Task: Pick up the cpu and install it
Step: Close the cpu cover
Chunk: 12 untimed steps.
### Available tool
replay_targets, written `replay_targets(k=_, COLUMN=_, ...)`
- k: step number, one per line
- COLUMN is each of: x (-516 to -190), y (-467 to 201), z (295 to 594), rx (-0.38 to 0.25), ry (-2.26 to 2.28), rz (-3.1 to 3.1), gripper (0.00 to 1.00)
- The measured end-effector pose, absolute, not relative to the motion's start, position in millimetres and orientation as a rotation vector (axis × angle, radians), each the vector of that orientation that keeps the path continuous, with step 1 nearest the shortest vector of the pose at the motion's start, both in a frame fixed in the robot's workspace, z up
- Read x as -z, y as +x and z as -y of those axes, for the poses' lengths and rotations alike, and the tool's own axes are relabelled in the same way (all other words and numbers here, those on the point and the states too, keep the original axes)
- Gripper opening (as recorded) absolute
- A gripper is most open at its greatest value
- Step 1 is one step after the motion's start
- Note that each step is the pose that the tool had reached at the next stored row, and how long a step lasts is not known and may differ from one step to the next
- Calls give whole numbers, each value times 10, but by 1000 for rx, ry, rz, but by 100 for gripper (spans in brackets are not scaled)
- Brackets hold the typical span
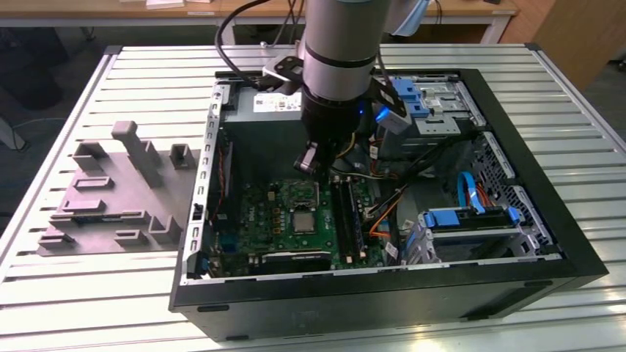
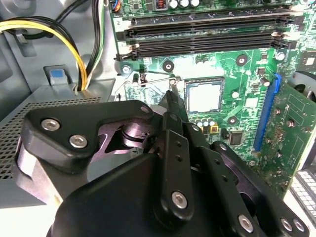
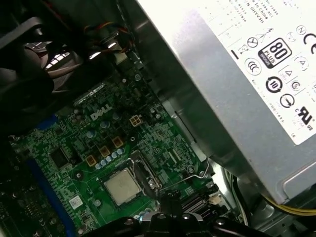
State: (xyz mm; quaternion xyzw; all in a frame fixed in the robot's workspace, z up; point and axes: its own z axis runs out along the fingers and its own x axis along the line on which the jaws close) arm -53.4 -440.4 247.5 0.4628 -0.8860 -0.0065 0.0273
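Black pincer (image 2: 170, 96) pressed together, empty, hanging above the seated cpu (image 2: 204, 96)

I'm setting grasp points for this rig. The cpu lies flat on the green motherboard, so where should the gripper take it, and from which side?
Probably by two opposite edges of the cpu, coming straight down from above. It lies flat and thin on the motherboard, so only its rim offers purchase. The raised socket frame stands along one edge, so the two edges clear of it look safer. The gripper hangs beside it.
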Motion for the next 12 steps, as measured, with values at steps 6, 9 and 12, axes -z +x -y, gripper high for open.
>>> replay_targets(k=6, x=-2475, y=-544, z=4469, rx=20, ry=1433, rz=2734, gripper=11)
replay_targets(k=9, x=-2475, y=-548, z=4492, rx=20, ry=1434, rz=2733, gripper=11)
replay_targets(k=12, x=-2475, y=-553, z=4513, rx=20, ry=1436, rz=2732, gripper=11)
